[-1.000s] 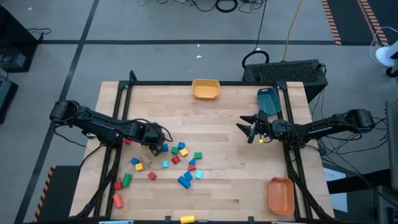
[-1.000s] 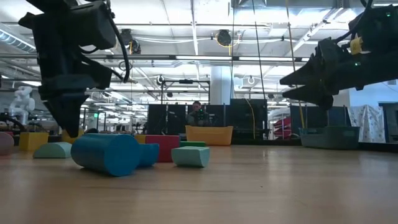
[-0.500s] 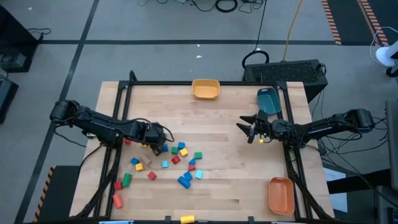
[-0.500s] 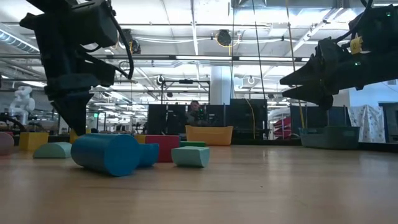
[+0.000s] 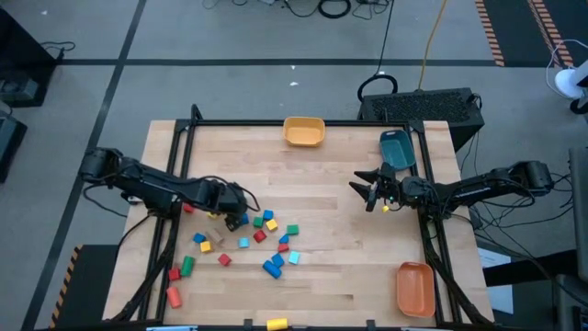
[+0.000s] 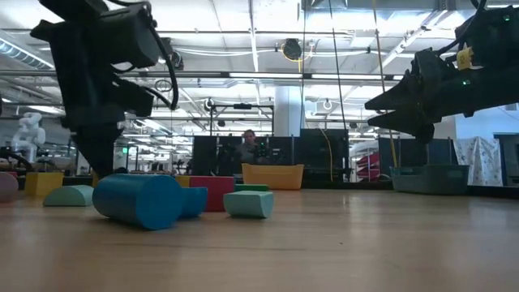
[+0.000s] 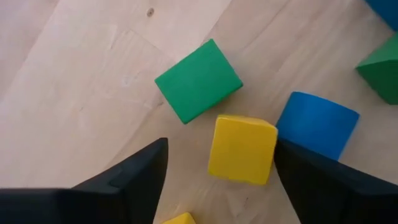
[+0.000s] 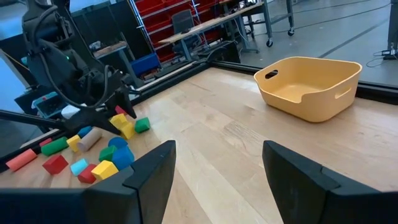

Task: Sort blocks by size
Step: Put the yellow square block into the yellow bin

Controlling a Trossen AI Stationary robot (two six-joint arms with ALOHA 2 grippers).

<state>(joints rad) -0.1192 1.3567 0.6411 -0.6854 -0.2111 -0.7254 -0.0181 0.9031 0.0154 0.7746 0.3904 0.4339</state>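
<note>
The blocks [image 5: 257,234] lie scattered on the table's near-left part, in red, blue, cyan, green, yellow and plain wood. My left gripper [image 5: 234,219] points down at the cluster's far edge and is open. In the left wrist view its fingers stand on either side of a yellow block [image 7: 242,149] without touching it. A green block [image 7: 198,81] and a blue block [image 7: 317,124] lie just beyond. My right gripper [image 5: 367,193] hangs open and level above the table's right half, holding nothing.
A yellow bin [image 5: 304,131] stands at the far edge. A teal bin [image 5: 397,147] is at the far right and an orange bin [image 5: 414,287] at the near right. Bare wood lies between the blocks and the right arm. One yellow block [image 5: 276,323] lies at the near edge.
My left gripper has opened while staying over the same spot at the cluster's far edge. The right arm has kept still, and no block has visibly shifted.
</note>
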